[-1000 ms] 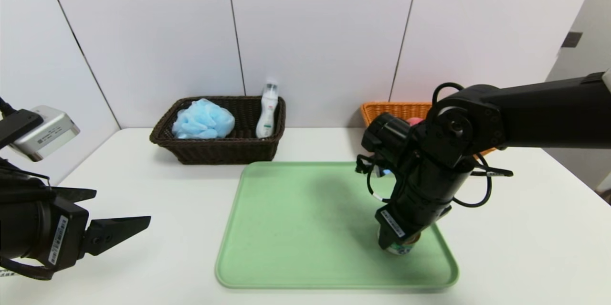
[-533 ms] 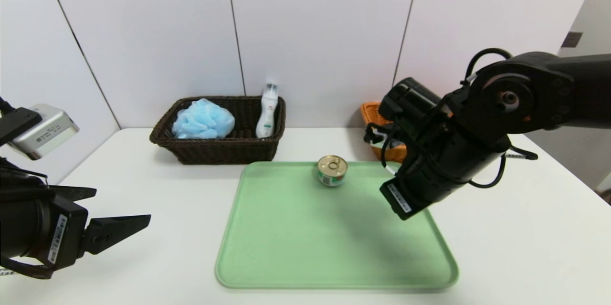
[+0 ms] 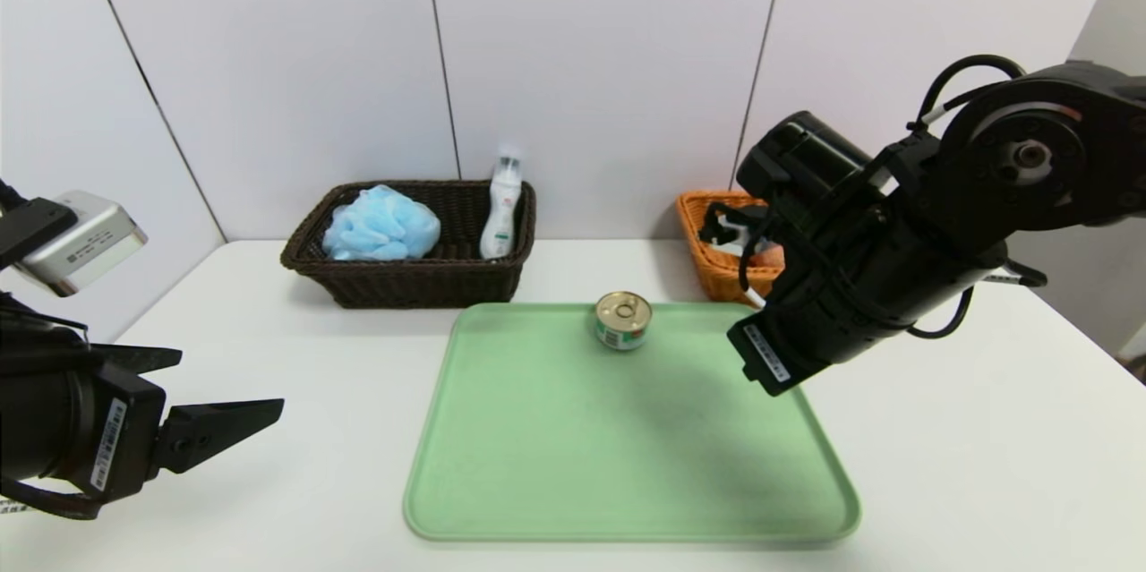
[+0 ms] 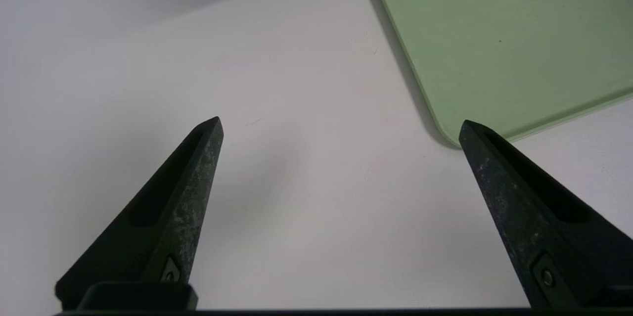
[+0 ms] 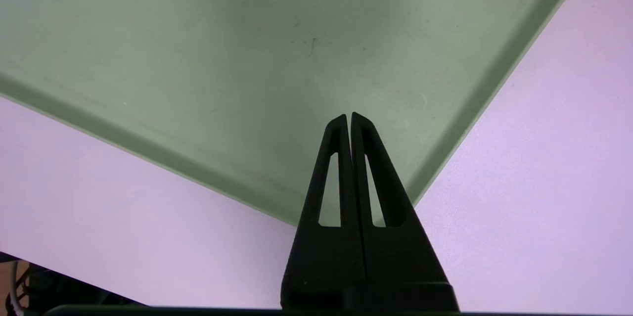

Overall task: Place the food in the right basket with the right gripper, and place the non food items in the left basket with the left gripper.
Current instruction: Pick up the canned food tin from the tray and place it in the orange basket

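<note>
One can (image 3: 623, 320) stands upright at the tray's (image 3: 537, 465) 12 o'clock edge. Two baskets sit behind: the dark left basket (image 3: 403, 281) at 11 o'clock holds one blue sponge (image 3: 380, 224) and one bottle (image 3: 501, 207); the orange right basket (image 3: 707, 241) is at 1 o'clock. The right gripper (image 5: 350, 120), clenched and empty, hangs above the tray's 3 o'clock side. The left gripper (image 4: 341, 125), fingers spread, hovers at 9 o'clock over the white table (image 3: 967, 456). White wall panels (image 3: 591, 62) stand behind.

White panelled wall (image 3: 591, 62) behind white table (image 3: 967, 465)
</note>
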Controlling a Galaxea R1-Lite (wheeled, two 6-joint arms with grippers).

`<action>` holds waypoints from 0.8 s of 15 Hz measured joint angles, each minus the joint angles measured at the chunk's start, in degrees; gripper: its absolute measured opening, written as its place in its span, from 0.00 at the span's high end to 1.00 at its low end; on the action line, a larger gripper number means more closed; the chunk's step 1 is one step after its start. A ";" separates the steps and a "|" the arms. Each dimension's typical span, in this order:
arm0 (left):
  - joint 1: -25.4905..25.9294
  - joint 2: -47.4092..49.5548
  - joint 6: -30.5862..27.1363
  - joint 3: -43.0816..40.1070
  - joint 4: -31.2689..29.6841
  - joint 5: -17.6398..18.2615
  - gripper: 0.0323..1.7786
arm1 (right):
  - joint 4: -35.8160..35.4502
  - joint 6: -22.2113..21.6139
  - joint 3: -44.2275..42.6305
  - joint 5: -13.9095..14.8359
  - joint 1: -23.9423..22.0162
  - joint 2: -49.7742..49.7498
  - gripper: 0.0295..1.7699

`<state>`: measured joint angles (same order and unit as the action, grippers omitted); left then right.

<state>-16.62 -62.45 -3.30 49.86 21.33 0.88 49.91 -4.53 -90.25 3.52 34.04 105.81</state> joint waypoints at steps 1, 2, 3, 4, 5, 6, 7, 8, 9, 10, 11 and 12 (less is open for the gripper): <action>0.00 -0.02 0.00 0.00 -0.01 -0.02 0.05 | 0.01 -0.04 0.04 -0.02 0.02 -0.09 0.99; -0.05 -0.04 -0.07 -0.02 0.00 0.00 0.05 | 0.01 -0.09 0.06 -0.02 0.02 -0.16 0.99; -0.05 -0.09 -0.11 -0.02 0.00 0.02 0.05 | 0.01 -0.09 0.06 -0.05 0.05 -0.22 0.99; -0.06 -0.13 -0.11 -0.02 -0.01 0.05 0.05 | 0.01 -0.09 0.09 -0.05 0.05 -0.24 0.99; -0.09 -0.15 -0.11 0.00 0.00 0.02 0.05 | 0.01 -0.09 0.15 -0.05 0.09 -0.24 0.99; -0.09 -0.15 -0.11 0.02 0.00 0.05 0.05 | -0.10 -0.10 0.15 -0.05 0.13 -0.22 0.99; -0.09 -0.17 -0.11 0.05 0.00 0.02 0.05 | -0.10 -0.09 0.15 -0.09 0.28 -0.22 0.99; -0.09 -0.17 -0.13 0.05 -0.01 0.02 0.05 | -0.10 -0.09 0.17 -0.11 0.39 -0.22 0.99; -0.09 -0.17 -0.11 0.05 0.00 0.00 0.05 | -0.11 -0.10 0.17 -0.09 0.48 -0.20 0.95; -0.09 -0.15 -0.11 0.05 0.00 0.00 0.05 | -0.10 -0.09 0.23 -0.05 0.50 -0.20 0.84; -0.09 -0.15 -0.07 0.02 0.00 0.00 0.05 | -0.11 -0.09 0.23 -0.05 0.50 -0.17 0.74; -0.09 -0.13 0.02 -0.06 0.00 0.00 0.05 | -0.10 -0.09 0.26 -0.02 0.57 -0.17 0.66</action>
<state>-16.70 -62.59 -3.28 49.80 21.33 0.88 49.81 -4.62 -89.99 3.50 34.61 105.64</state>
